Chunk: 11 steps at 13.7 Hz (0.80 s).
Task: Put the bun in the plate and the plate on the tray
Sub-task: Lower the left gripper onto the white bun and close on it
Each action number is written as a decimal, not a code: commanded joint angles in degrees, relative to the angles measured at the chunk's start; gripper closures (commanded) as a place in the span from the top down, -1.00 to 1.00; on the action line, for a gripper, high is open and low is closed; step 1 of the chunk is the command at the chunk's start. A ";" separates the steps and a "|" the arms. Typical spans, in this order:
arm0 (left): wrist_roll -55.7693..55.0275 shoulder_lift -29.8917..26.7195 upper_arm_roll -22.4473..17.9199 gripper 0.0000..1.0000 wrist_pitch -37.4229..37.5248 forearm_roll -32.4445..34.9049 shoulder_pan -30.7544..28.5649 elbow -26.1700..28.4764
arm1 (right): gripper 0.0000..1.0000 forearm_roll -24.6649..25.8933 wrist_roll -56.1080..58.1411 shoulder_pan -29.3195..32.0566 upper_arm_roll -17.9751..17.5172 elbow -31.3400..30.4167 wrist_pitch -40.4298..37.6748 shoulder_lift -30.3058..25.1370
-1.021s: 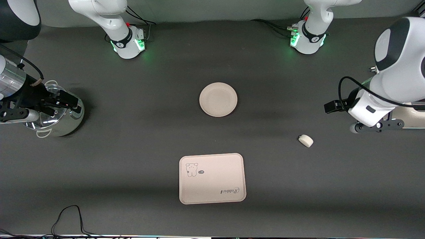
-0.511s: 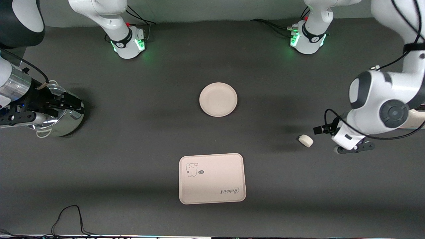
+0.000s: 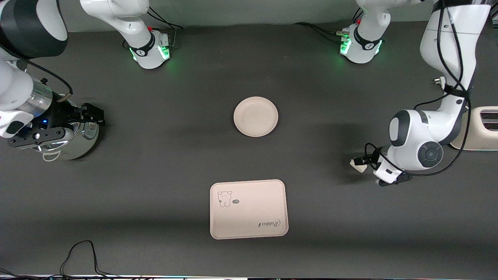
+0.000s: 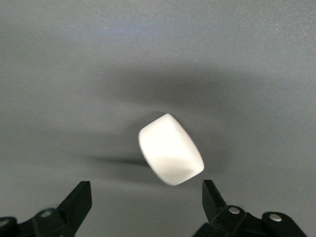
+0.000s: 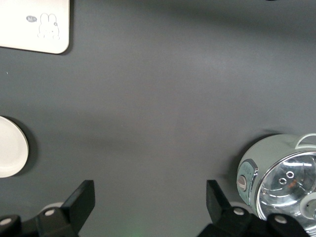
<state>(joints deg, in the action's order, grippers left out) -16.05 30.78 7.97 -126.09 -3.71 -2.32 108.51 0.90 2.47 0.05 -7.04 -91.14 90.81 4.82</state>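
The bun (image 3: 358,167) lies on the dark table toward the left arm's end. My left gripper (image 3: 362,160) is low over it and open. In the left wrist view the bun (image 4: 171,149) lies just ahead of the gap of the gripper (image 4: 146,195), touching neither finger. The plate (image 3: 255,116) sits empty at the table's middle. The tray (image 3: 249,217) lies nearer the front camera than the plate, also empty. My right gripper (image 3: 92,116) is open over the pale green pot at the right arm's end. The right wrist view (image 5: 150,197) shows it holds nothing.
A pale green pot (image 3: 68,144) with a glass lid stands at the right arm's end; it also shows in the right wrist view (image 5: 279,177). A cream toaster (image 3: 482,130) stands at the left arm's end, beside the left arm. A cable (image 3: 81,256) lies near the front edge.
My left arm has swung down and toward the front camera, bringing its gripper from up near the toaster to the bun. My right gripper has shifted slightly over the pot.
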 commanded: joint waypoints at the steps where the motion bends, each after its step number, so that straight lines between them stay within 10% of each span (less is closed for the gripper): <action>1: -1.27 1.38 0.02 1.00 -2.74 -1.65 0.56 -0.05 | 1.00 0.59 1.39 1.17 0.98 -2.90 1.46 -1.66; 9: -1.35 3.68 0.11 0.98 -3.54 -2.00 0.74 -1.45 | 1.00 -3.09 1.39 1.35 1.77 -2.99 1.65 -1.75; 10: -1.35 3.68 0.11 0.78 -3.63 -2.00 0.65 -1.37 | 1.00 -3.18 1.39 1.35 1.77 -3.08 1.65 -1.75; 11: -1.01 3.68 0.11 0.05 -3.55 -1.91 0.65 -1.45 | 1.00 -3.19 1.39 1.35 1.77 -3.08 1.65 -1.75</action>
<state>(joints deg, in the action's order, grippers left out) -16.62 33.92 8.33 -129.45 -5.16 -2.20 108.04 -0.88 2.72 1.29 -5.63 -92.60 91.37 4.58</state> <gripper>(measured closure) 0.035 0.000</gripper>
